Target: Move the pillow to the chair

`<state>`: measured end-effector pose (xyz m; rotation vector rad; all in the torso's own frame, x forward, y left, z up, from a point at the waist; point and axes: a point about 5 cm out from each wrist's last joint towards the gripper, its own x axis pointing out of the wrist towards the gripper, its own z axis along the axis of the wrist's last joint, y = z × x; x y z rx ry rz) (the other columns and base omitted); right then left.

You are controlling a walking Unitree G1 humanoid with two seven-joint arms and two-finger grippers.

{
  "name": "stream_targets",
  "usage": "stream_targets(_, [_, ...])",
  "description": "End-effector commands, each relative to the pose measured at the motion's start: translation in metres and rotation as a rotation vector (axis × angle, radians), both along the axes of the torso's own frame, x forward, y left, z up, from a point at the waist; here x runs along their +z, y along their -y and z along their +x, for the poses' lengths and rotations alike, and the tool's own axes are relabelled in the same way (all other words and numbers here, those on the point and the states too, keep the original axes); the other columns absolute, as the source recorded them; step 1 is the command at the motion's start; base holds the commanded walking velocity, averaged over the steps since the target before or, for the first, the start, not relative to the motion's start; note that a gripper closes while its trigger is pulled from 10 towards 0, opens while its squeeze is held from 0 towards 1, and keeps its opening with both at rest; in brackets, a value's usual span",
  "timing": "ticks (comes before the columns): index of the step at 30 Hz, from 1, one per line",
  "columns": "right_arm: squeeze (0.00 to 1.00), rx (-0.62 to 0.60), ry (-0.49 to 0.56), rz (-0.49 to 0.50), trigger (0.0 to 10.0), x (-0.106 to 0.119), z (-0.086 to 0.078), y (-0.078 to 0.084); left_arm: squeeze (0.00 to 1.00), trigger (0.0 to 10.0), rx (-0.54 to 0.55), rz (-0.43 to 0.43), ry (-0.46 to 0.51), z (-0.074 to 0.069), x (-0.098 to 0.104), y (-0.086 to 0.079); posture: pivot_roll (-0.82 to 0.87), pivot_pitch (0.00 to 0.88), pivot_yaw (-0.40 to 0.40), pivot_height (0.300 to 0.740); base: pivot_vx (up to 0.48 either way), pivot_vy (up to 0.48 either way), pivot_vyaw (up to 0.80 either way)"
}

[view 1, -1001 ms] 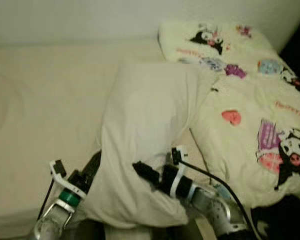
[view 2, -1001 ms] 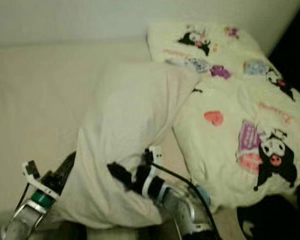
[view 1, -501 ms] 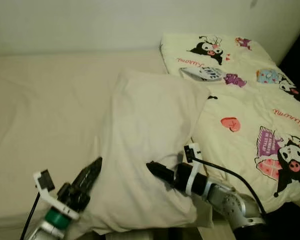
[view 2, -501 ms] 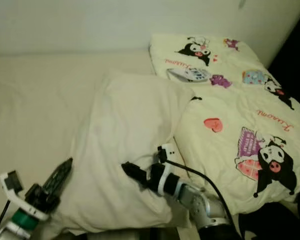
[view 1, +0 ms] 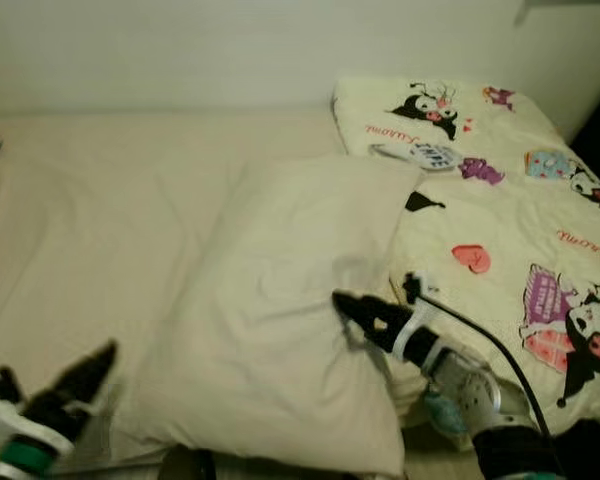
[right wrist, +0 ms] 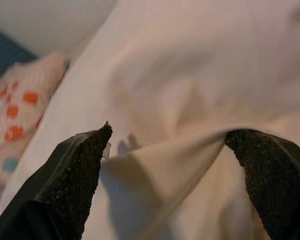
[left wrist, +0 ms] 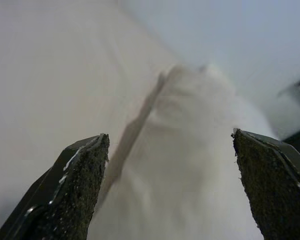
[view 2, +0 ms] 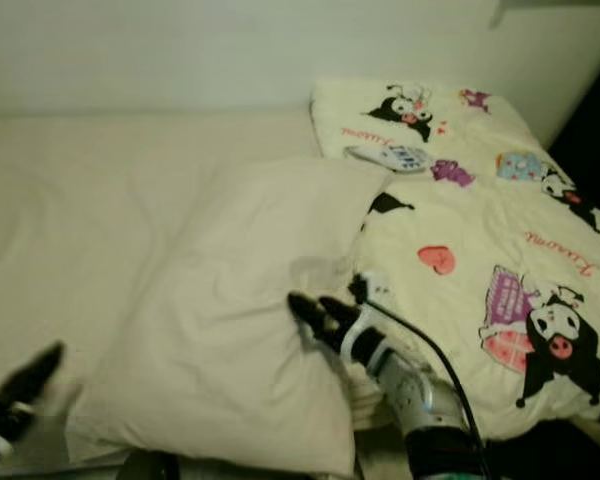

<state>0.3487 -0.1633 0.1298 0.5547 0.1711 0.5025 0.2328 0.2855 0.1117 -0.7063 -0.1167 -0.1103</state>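
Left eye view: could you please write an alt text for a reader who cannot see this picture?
A cream pillow lies flat on a pale bed, with the robot's open right gripper resting at its right edge. The left gripper is low, off the pillow's left side. A cartoon-print blanket covers the bed's right part.

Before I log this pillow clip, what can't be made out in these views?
- Left gripper: blurred in the eye view.
- Remote-like item on the printed blanket: too small to identify.
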Motion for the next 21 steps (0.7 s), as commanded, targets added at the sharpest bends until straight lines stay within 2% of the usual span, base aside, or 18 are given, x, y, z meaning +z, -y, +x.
stream_targets(1, [1.0, -0.027, -0.025, 0.037, 10.0, -0.007, -0.001, 0.0, 1.0, 10.0, 0.021, -0.01, -0.043, -0.001, -0.011, -0.005, 0.0, 0.136, 0.034, 0.602, 0.0, 0.0, 0.0])
stream_targets(3, [1.0, -0.064, -0.046, 0.076, 10.0, -0.013, -0.001, -0.002, 1.0, 10.0, 0.013, 0.02, -0.075, 0.02, -0.02, -0.01, -0.03, 0.145, 0.027, 0.602, 0.0, 0.0, 0.0])
stream_targets(4, [1.0, -0.064, -0.046, 0.076, 10.0, -0.013, -0.001, -0.002, 1.0, 10.0, 0.013, 0.02, -0.075, 0.02, -0.02, -0.01, -0.03, 0.145, 0.027, 0.602, 0.0, 0.0, 0.0])
stream_targets(6, [1.0, -0.077, -0.05, 0.12, 10.0, -0.014, -0.003, -0.003, 1.0, 10.0, -0.001, 0.032, -0.126, 0.037, -0.031, -0.007, -0.08, 0.171, 0.013, 0.602, 0.0, 0.0, 0.0])
stream_targets(7, [1.0, -0.077, -0.05, 0.12, 10.0, -0.014, -0.003, -0.003, 1.0, 10.0, -0.001, 0.032, -0.126, 0.037, -0.031, -0.007, -0.08, 0.171, 0.013, 0.602, 0.0, 0.0, 0.0])
stream_targets(8, [1.0, -0.077, -0.049, 0.145, 10.0, -0.013, -0.004, -0.003, 1.0, 10.0, -0.014, 0.028, -0.153, 0.045, -0.037, -0.001, -0.1, 0.18, 0.014, 0.602, 0.0, 0.0, 0.0])
stream_targets(9, [1.0, -0.073, -0.05, 0.161, 10.0, -0.014, -0.007, -0.005, 1.0, 10.0, -0.017, 0.0, -0.182, 0.053, -0.044, 0.006, -0.12, 0.186, 0.016, 0.602, 0.0, 0.0, 0.0])
stream_targets(10, [1.0, -0.073, -0.05, 0.161, 10.0, -0.014, -0.007, -0.005, 1.0, 10.0, -0.017, 0.0, -0.182, 0.053, -0.044, 0.006, -0.12, 0.186, 0.016, 0.602, 0.0, 0.0, 0.0])
stream_targets(12, [1.0, -0.068, -0.058, 0.202, 10.0, -0.015, -0.013, -0.008, 1.0, 10.0, -0.021, -0.085, -0.21, 0.064, -0.053, 0.022, -0.16, 0.204, 0.015, 0.602, 0.0, 0.0, 0.0])
stream_targets(16, [1.0, -0.063, -0.085, 0.247, 10.0, -0.021, -0.022, -0.011, 1.0, 10.0, -0.023, -0.143, -0.239, 0.069, -0.062, 0.037, -0.22, 0.219, 0.01, 0.602, 0.0, 0.0, 0.0])
stream_targets(20, [1.0, -0.045, -0.104, 0.234, 10.0, -0.025, -0.026, -0.017, 1.0, 10.0, 0.01, -0.175, -0.259, 0.069, -0.069, 0.039, -0.24, 0.227, 0.006, 0.602, 0.0, 0.0, 0.0])
stream_targets(21, [1.0, -0.037, -0.107, 0.213, 10.0, -0.027, -0.028, -0.02, 1.0, 10.0, 0.047, -0.18, -0.273, 0.068, -0.073, 0.038, -0.25, 0.234, 0.003, 0.602, 0.0, 0.0, 0.0])
